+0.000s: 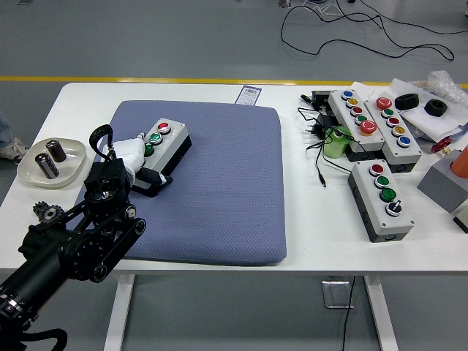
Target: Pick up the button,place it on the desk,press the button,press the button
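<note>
A grey button box with a red button and two green ones lies on the blue mat, at its far left. My left hand, white with a black arm, is on the box's left end. Its fingers curl over the box's near left side and its thumb lies along the box's black base. The box rests on the mat. The right hand is out of view.
A pale dish with two dark cylinders sits at the left edge, with a small gear in front of it. Three more button boxes, cables, a green object and a grey block crowd the right side.
</note>
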### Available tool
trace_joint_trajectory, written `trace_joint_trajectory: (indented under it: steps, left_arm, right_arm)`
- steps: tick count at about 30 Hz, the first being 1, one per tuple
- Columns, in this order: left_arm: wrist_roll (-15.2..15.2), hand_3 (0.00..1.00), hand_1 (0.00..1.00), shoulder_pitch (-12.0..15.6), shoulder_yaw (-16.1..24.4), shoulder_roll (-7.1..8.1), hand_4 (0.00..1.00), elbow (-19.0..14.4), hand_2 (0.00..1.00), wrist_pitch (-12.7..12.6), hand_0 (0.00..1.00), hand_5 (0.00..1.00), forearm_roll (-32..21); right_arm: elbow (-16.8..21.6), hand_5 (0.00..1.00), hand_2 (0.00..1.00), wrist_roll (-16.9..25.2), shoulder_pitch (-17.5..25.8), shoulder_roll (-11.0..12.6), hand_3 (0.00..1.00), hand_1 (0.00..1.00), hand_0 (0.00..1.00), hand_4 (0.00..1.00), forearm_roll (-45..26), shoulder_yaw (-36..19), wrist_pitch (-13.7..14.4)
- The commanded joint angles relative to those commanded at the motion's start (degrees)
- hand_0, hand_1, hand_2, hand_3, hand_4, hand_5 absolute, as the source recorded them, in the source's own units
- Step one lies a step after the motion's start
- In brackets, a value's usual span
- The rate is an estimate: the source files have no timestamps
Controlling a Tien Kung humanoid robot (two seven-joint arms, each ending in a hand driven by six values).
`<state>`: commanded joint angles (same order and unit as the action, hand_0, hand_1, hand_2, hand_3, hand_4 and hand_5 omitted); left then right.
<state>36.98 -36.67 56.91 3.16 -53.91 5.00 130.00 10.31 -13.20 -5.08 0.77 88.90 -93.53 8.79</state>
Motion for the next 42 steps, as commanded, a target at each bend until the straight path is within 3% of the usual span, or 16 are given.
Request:
trace_joint_trajectory:
  steps: [4,5,10,11,13,19,22,26,28,33,37,42]
  left_arm:
    - [0.0,0.873,0.227,0.3,-0.4,0.25,0.808,0.0,0.300,-3.4,0.143,0.144,0.0]
    - [0.0,0.551,0.007,0.3,-0.4,0.31,0.733,0.0,0.110,-4.2,0.002,0.121,0.0]
    - [0.0,0.551,0.007,0.6,-0.5,0.74,0.733,0.3,0.110,-9.5,0.002,0.121,0.0]
    - [0.0,0.410,0.002,0.6,-0.5,0.83,0.659,0.4,0.050,-10.3,0.002,0.100,0.0]
    - [0.0,0.410,0.002,0.8,-0.3,1.18,0.659,0.7,0.050,-12.3,0.002,0.100,0.0]
    - [-0.1,0.355,0.002,1.2,-0.2,2.12,0.700,1.5,0.012,-13.2,0.002,0.055,0.0]
    - [-1.7,0.355,0.002,1.3,-0.9,3.08,0.700,1.1,0.012,-14.1,0.002,0.055,0.0]
    - [-5.1,0.348,0.002,1.3,-3.1,5.18,0.710,-0.3,0.009,-16.4,0.002,0.038,0.0]
    - [-7.9,0.348,0.002,1.3,-4.8,7.05,0.710,-1.8,0.009,-19.6,0.002,0.038,0.0]
    - [-14.0,0.328,0.002,0.5,-7.8,11.33,0.728,-5.9,0.002,-22.5,0.002,0.002,0.0]
    - [-21.3,0.322,0.002,-1.1,-10.7,15.77,0.738,-8.4,0.002,-24.1,0.002,0.002,-1.1]
    - [-32.6,0.321,0.002,-4.1,-12.9,19.74,0.740,-5.9,0.002,-28.2,0.002,0.002,-7.6]
  right_arm:
    - [0.0,0.283,0.699,-0.1,0.0,0.0,0.598,0.676,0.670,0.438,0.0,0.0,0.0]
    - [0.0,0.284,0.700,-0.1,0.0,0.0,0.597,0.676,0.670,0.438,0.0,0.0,0.1]
    - [0.0,0.284,0.700,-0.1,0.0,0.0,0.597,0.676,0.670,0.438,0.1,-0.1,0.1]
    - [0.0,0.284,0.698,-0.1,0.0,0.0,0.598,0.677,0.670,0.438,0.2,-0.1,0.1]
    - [0.0,0.284,0.698,-0.2,0.0,0.0,0.598,0.677,0.670,0.438,0.1,-0.1,0.1]
    - [0.0,0.285,0.698,-0.2,0.1,0.0,0.597,0.678,0.670,0.437,0.2,-0.2,0.1]
    - [0.0,0.285,0.698,-0.2,0.1,0.0,0.597,0.678,0.670,0.437,0.1,-0.2,0.1]
    - [0.0,0.284,0.698,-0.2,0.1,0.0,0.597,0.677,0.670,0.437,0.1,-0.2,0.1]
    - [0.0,0.284,0.698,-0.2,0.0,0.0,0.597,0.677,0.670,0.437,0.0,-0.1,0.1]
    - [0.0,0.283,0.697,-0.2,-0.2,-0.1,0.597,0.677,0.669,0.437,0.0,-0.3,0.2]
    - [0.0,0.283,0.697,-0.3,-0.3,-0.1,0.597,0.676,0.670,0.437,-0.1,-0.2,0.2]
    - [0.0,0.283,0.697,-0.3,-0.3,0.0,0.597,0.675,0.669,0.437,-0.1,-0.1,0.1]
